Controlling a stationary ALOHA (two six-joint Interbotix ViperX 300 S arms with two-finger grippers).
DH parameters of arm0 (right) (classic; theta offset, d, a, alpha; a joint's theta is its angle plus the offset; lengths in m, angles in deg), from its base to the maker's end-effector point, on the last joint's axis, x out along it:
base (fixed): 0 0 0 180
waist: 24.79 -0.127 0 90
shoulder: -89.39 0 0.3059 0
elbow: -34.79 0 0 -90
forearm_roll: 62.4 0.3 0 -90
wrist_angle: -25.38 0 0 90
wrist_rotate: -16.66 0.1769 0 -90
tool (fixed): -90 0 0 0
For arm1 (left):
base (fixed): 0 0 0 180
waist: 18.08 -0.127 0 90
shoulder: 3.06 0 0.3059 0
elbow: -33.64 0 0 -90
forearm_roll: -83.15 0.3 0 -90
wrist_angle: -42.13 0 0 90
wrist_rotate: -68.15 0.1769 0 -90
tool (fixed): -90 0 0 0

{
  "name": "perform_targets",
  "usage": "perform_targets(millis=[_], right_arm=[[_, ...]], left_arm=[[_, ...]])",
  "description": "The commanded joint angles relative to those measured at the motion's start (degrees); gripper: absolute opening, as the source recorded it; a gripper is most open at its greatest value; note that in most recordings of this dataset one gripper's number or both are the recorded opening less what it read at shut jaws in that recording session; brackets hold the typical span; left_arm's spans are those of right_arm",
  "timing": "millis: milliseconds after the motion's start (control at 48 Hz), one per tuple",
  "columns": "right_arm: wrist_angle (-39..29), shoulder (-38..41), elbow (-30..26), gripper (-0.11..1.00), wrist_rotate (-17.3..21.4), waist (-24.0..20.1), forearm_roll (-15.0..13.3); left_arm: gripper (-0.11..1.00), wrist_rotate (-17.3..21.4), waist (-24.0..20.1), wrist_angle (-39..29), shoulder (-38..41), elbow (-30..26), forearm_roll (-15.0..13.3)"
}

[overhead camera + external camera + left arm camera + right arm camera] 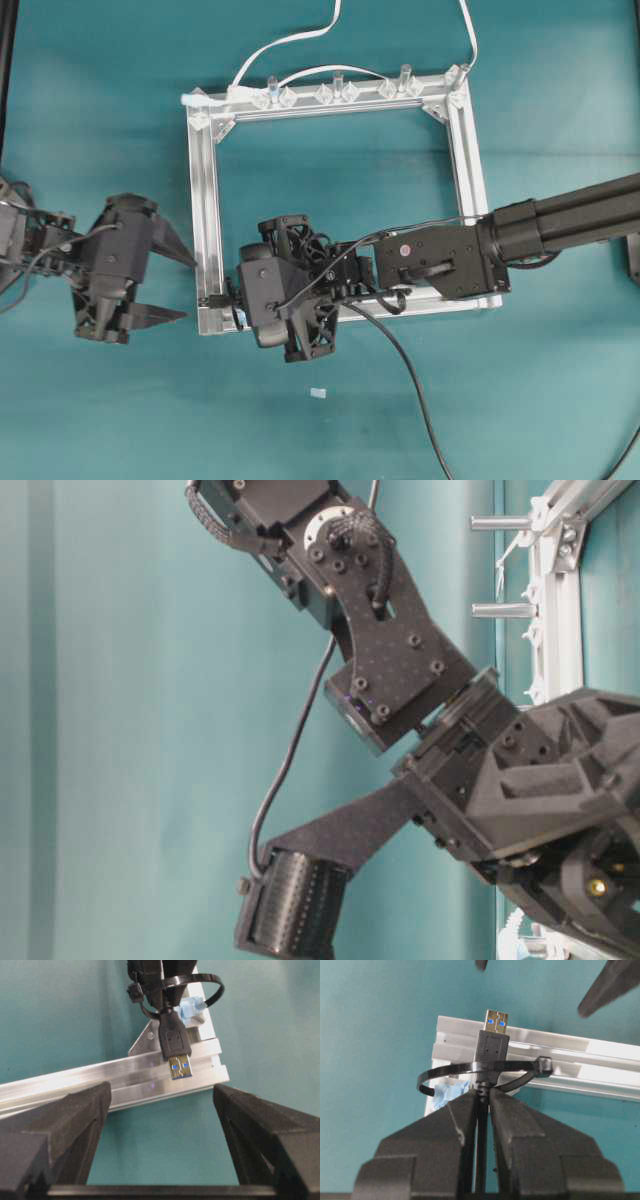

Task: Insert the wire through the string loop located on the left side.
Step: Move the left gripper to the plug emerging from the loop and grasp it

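No legible writing is seen. The wire (pixel 492 1050) is clamped in the right gripper (pixel 481 1105), its plug passed through the string loop (pixel 470 1071) at the aluminium frame (pixel 205 190) corner. The left gripper (pixel 170 285) is held wide apart just beside. A teal tabletop (pixel 100 120) is underneath, white cables (pixel 290 40) behind.

Teal table (pixel 100 420), aluminium frame (pixel 207 200) (white scrap (pixel 318 393))

A robotics lab bench: teal tabletop (pixel 120 120), two black robot arms, an aluminium frame (pixel 207 200) fixture.
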Motion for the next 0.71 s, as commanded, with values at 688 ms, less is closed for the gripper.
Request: perform_targets(millis=[688], right_arm=[[0.26,-1.23,-1.49,0.10,-0.18,-0.09,-0.18]], left_arm=[[0.79,-0.53,0.18,5.45,11.60,-5.98,0.09]])
